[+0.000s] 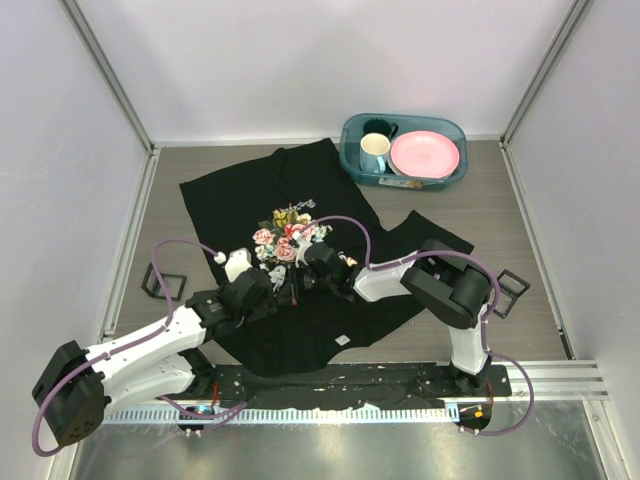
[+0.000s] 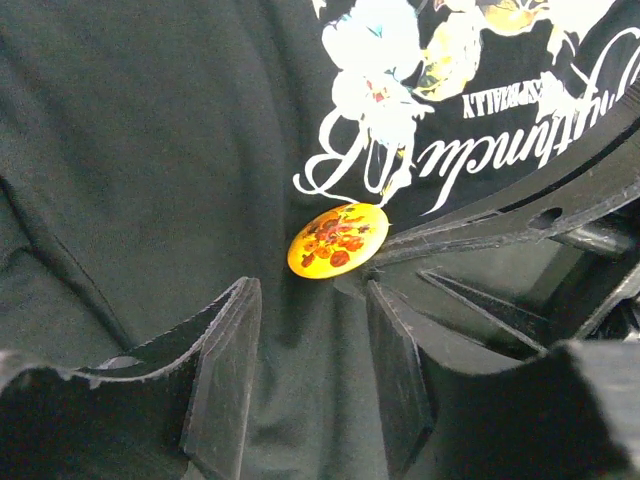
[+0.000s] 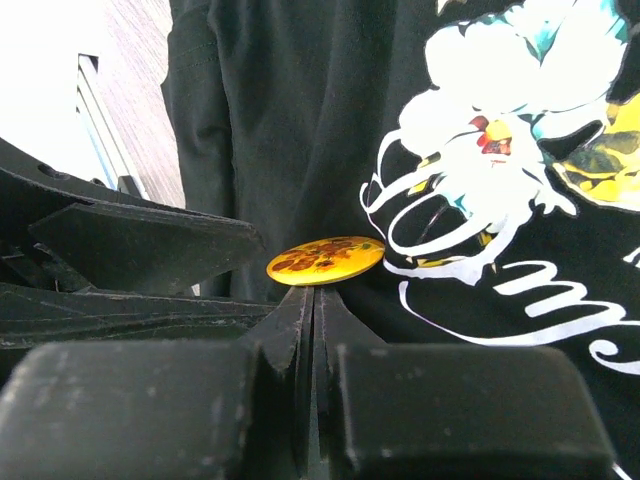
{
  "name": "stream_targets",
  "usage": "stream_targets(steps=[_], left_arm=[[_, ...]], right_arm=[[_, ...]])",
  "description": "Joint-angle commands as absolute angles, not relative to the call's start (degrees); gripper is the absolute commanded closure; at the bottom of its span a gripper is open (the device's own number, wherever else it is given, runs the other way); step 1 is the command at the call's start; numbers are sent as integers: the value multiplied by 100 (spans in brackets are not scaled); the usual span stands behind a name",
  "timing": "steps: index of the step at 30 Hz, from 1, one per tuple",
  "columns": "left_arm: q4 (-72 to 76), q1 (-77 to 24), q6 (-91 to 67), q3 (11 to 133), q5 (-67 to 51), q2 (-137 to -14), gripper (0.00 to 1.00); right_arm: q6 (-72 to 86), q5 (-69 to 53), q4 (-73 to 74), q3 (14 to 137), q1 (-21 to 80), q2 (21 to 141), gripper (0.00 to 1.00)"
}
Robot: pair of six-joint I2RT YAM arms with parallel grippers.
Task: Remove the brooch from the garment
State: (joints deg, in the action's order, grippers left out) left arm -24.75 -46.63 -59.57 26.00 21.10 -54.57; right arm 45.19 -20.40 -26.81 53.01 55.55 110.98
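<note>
A black garment (image 1: 250, 190) lies spread flat on a table (image 1: 500, 300), and its white cursive lettering (image 2: 400, 160) is cropped and cannot be read. The left gripper (image 2: 312, 295) stands half open just short of the brooch (image 2: 338, 240); the right gripper (image 3: 312, 300) is pressed closed, its tips touching the brooch's rim. The brooch, a round orange-yellow disc with red marks, lies face up just beside the lettering.
</note>
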Motion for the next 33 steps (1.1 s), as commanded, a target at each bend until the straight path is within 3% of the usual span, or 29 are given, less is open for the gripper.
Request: stream_targets(steps=[1, 4, 11, 33], left_arm=[[-2593, -4650, -5889, 2681, 2293, -5432, 48], [-2680, -4632, -5757, 2786, 2425, -5502, 46], [-2804, -4439, -5397, 3093, 2382, -5906, 57], [-2496, -4087, -4737, 3437, 1820, -6477, 56]], right_arm=[[4412, -1934, -2734, 5564, 5590, 11074, 94], [4403, -1881, -2699, 5555, 5590, 11066, 94], [4368, -1819, -2619, 5485, 5572, 11039, 94], [3948, -1591, -2312, 5045, 5537, 10627, 94]])
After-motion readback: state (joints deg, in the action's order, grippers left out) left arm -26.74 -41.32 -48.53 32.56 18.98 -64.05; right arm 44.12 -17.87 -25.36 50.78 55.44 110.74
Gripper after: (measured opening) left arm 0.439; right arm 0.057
